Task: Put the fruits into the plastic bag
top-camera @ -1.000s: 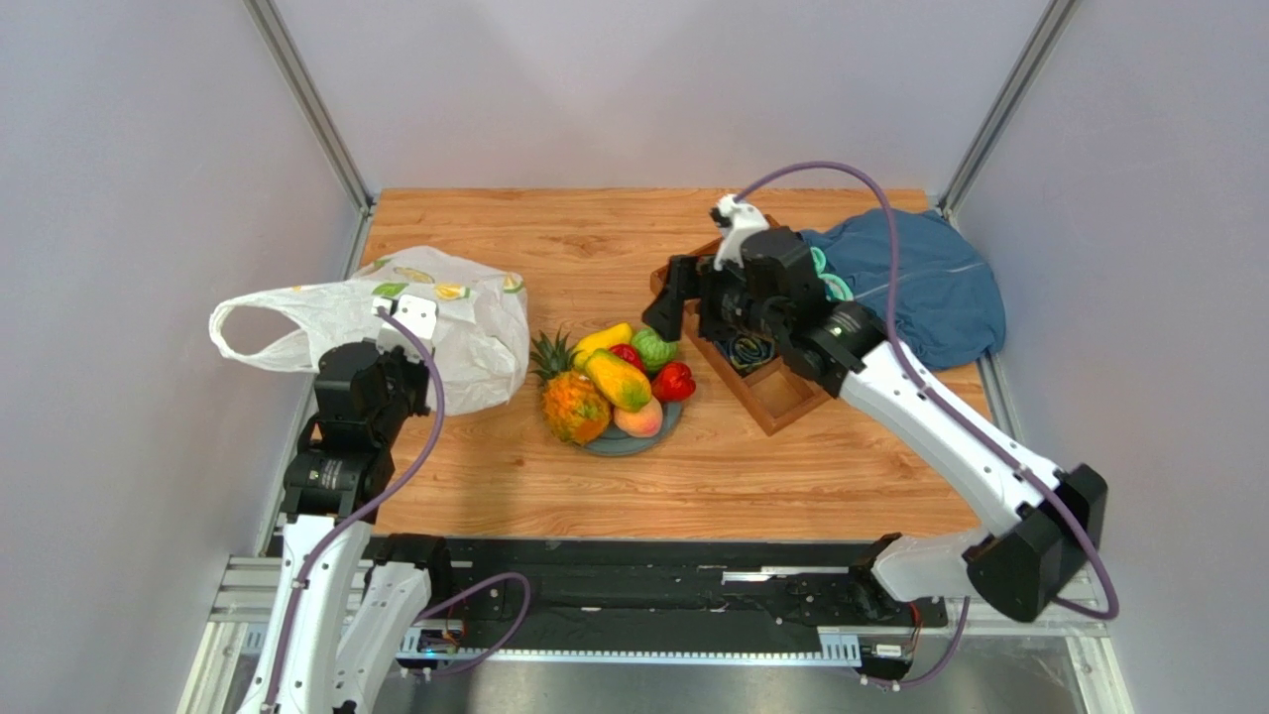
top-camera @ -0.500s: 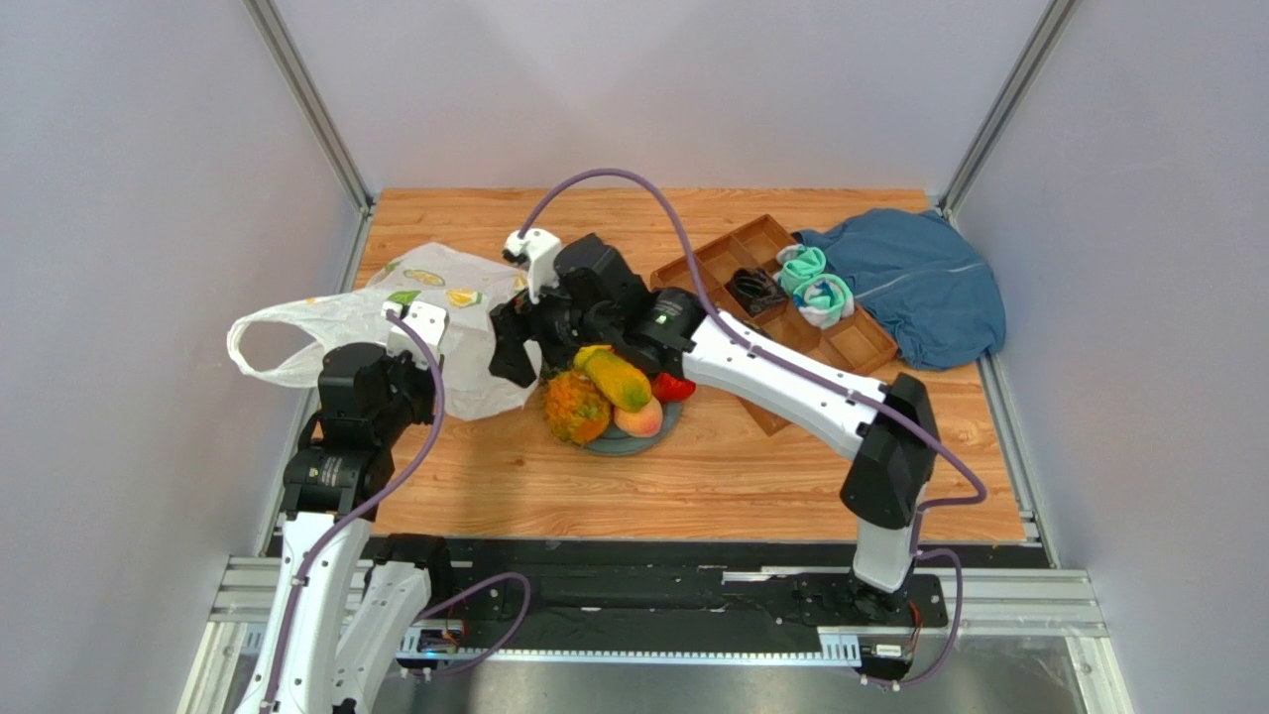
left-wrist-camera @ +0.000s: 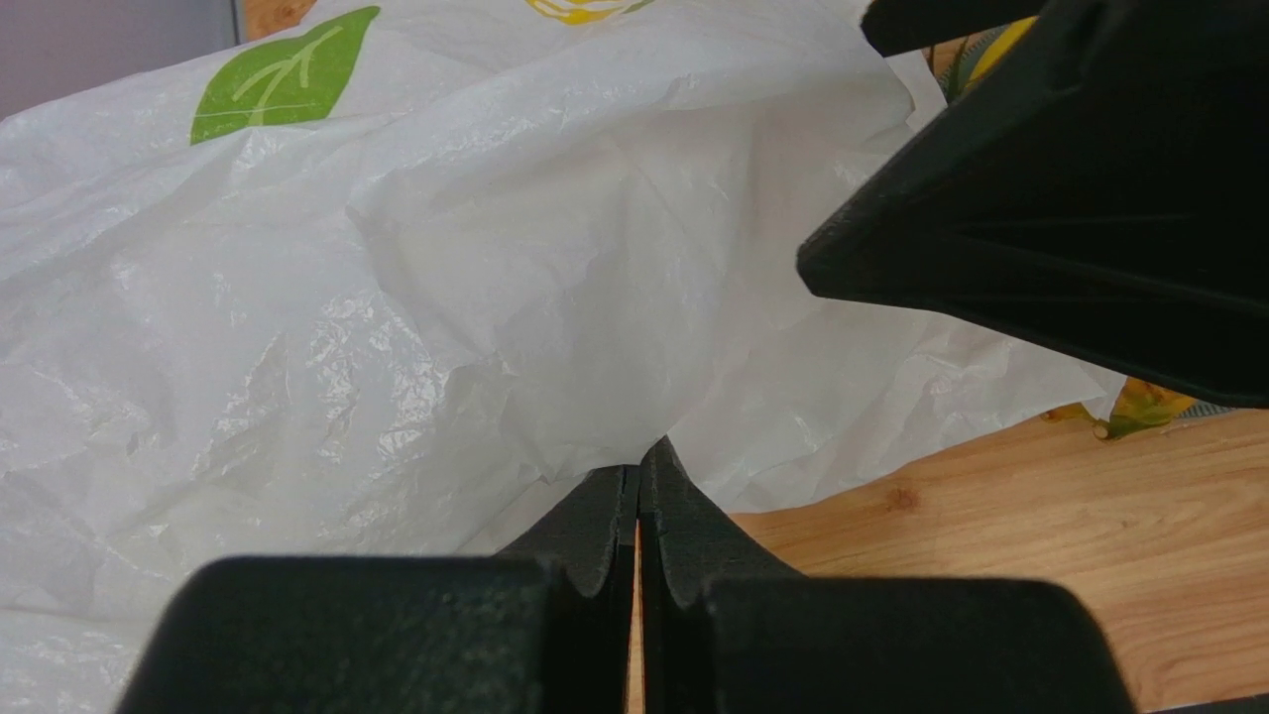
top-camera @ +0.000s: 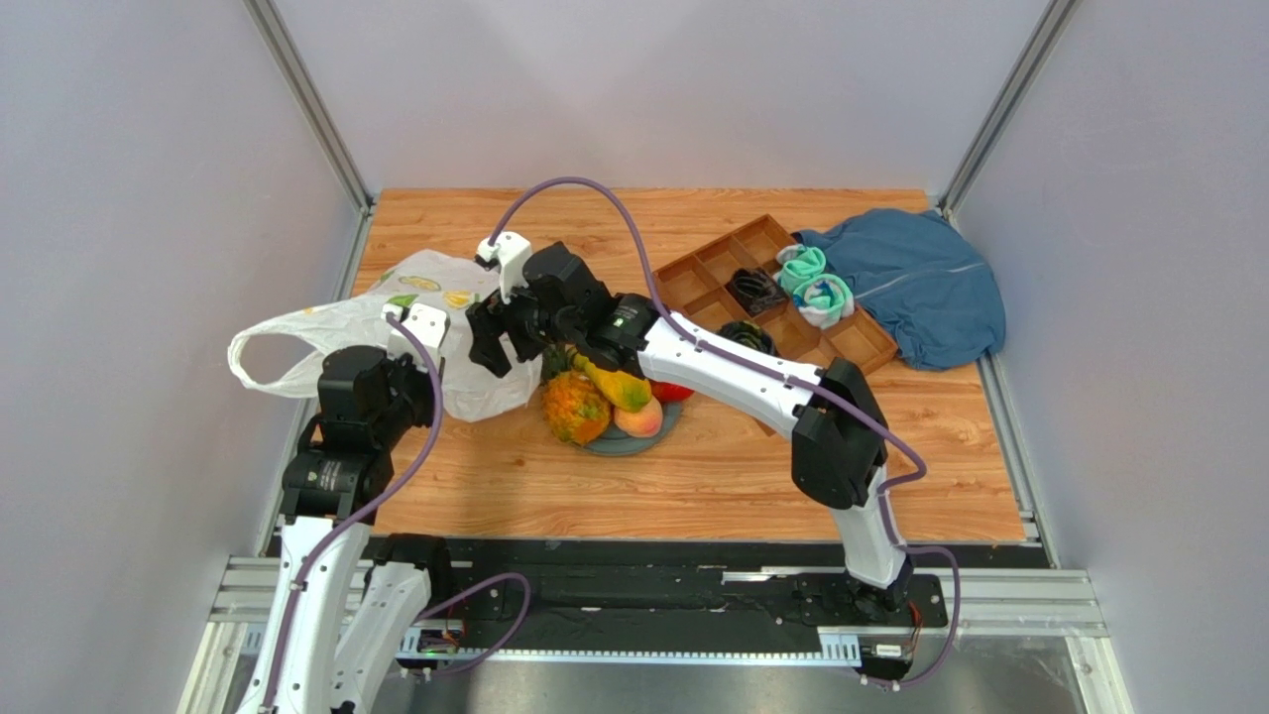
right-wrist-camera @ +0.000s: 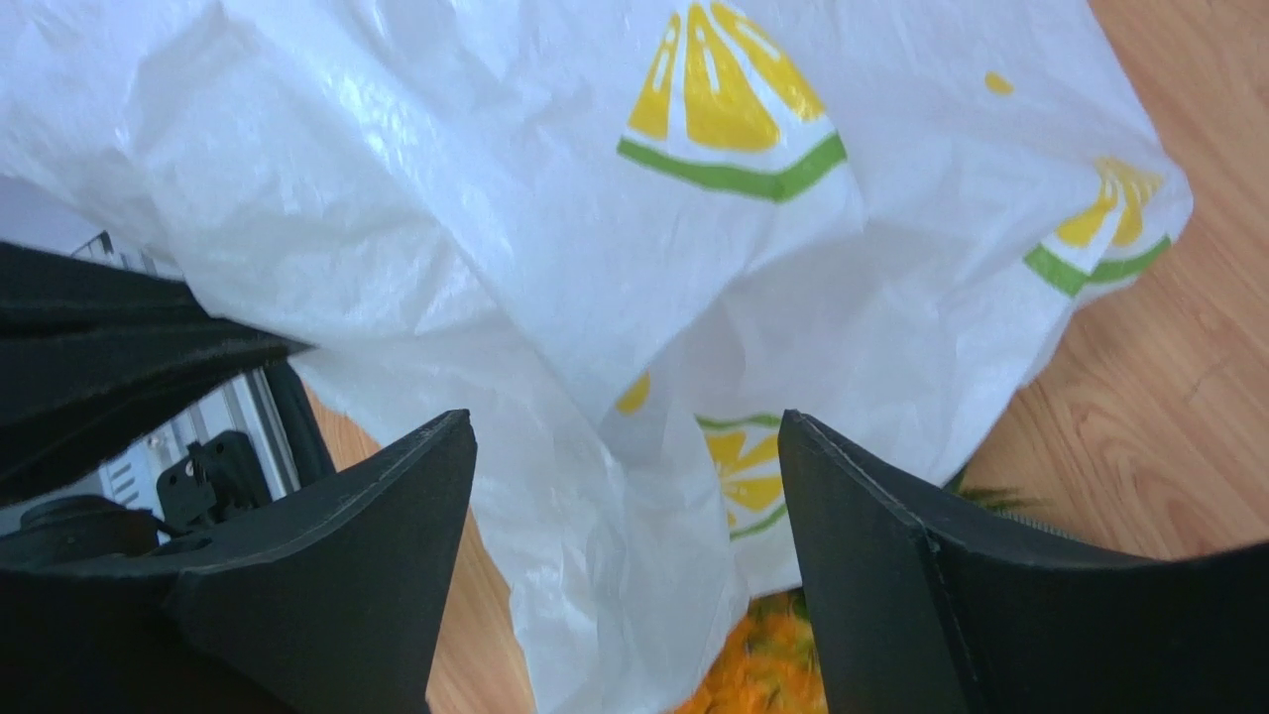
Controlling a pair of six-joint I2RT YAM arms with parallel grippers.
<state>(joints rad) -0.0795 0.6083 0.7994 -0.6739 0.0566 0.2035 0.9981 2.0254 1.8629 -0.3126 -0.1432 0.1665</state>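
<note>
At the desk's (top-camera: pixel 715 476) 9 o'clock edge, the left end effector (left-wrist-camera: pixel 641 479) has its fingers pressed together on a fold of the plastic bag (left-wrist-camera: pixel 447 298). The bag is white film printed with a green leaf and yellow citrus slices. At 2 o'clock from it, the right end effector (right-wrist-camera: pixel 623 439) hangs spread wide over the bag and grips nothing; whether it touches the film cannot be told. The bag lies at 9 o'clock of the fruits (top-camera: pixel 614 390), which are heaped on a grey plate (top-camera: pixel 666 427) with the pineapple (top-camera: pixel 569 405) nearest the bag.
</note>
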